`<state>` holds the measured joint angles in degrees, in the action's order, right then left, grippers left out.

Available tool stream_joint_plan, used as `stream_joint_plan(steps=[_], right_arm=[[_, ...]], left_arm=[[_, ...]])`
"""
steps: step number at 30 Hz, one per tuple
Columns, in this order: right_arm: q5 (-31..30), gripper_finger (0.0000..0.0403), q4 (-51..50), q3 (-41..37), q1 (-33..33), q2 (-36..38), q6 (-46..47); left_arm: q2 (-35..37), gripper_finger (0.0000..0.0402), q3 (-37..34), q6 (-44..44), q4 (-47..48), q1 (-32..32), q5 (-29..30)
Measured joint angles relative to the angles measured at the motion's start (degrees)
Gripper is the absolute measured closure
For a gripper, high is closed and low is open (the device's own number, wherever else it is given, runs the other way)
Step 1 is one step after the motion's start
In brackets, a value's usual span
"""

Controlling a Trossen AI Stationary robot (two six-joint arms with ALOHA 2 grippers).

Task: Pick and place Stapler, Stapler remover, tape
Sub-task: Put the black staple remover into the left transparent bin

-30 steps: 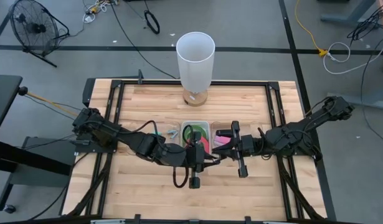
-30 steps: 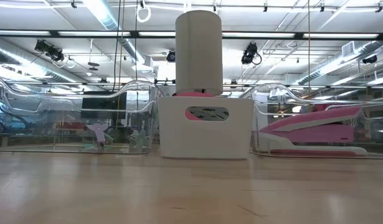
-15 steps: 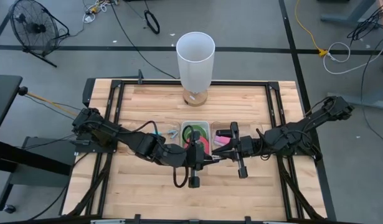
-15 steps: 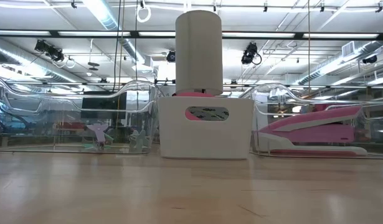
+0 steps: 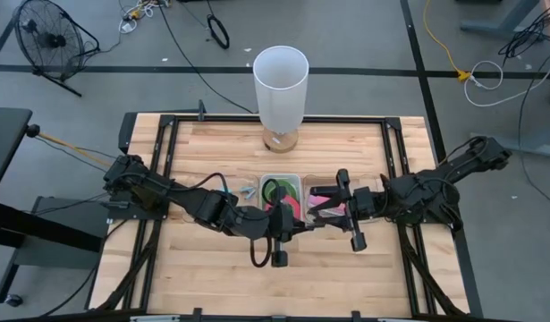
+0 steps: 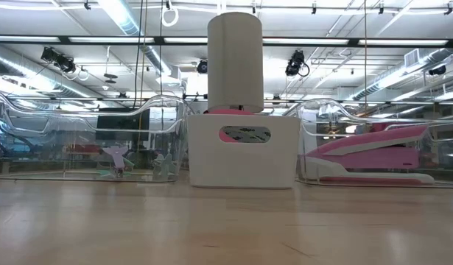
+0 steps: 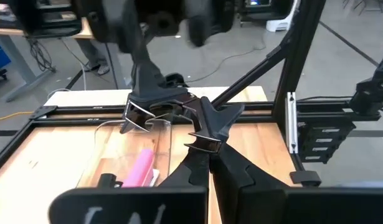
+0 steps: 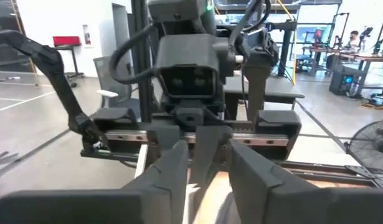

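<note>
Biggest thing going on is the wooden table [image 5: 212,277], pale planks with a dark metal frame round it, sitting on a grey floor littered with cables and a fan [image 5: 44,38] off in the corner. At the far edge stands a tall white cylinder [image 5: 281,87].

Both arms meet mid-table over three small bins, and they cover a lot. The middle white bin [image 6: 243,149] has the tape [image 5: 275,190] in it, but from above you only get a green ring and a bit of pinkish red beside it; how many rolls are there, can't tell. At table level only a pink edge pokes over the rim.

The pink stapler [image 6: 370,153] lies in the clear bin next to it, long and low, clear to see at table level. The little stuff in the other clear bin is hard to make out.

Left gripper [image 5: 297,226] is pressed together, holding the staple remover. Right gripper [image 5: 319,208] faces it, fingers [image 8: 174,175] parted a bit, empty.
</note>
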<state>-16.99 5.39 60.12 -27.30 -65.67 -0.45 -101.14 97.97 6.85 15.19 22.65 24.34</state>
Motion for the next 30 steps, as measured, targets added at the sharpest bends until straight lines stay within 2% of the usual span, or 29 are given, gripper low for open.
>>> stream_joint_plan(steps=[4,8,15,21,23,26,30], right_arm=[[0.08,0.0270,-0.82,0.00,-0.03,1.03,0.01],[-2.00,0.0261,-4.83,0.02,-0.03,2.36,2.46],[-3.37,0.0268,-18.97,0.02,-0.10,4.21,11.84],[0.68,0.0278,-30.52,0.02,-0.21,3.99,21.24],[2.16,0.0282,-33.32,0.02,-0.21,3.98,24.02],[3.10,0.0286,-35.76,0.04,-0.27,3.98,27.15],[3.10,0.0290,-36.30,0.04,-0.30,3.98,28.08]], left_arm=[[0.00,0.0396,0.00,0.47,2.39,0.00,1.86],[0.00,0.0396,0.00,4.07,9.39,0.00,4.75],[0.00,0.0396,-0.02,16.05,30.06,0.00,11.20],[0.00,0.0396,-0.04,31.56,52.53,0.00,14.30],[0.00,0.0396,-0.04,36.61,59.92,0.00,14.01],[0.00,0.0396,-0.07,40.37,68.35,0.00,10.27],[0.00,0.0395,-0.11,39.50,72.47,0.00,5.89]])
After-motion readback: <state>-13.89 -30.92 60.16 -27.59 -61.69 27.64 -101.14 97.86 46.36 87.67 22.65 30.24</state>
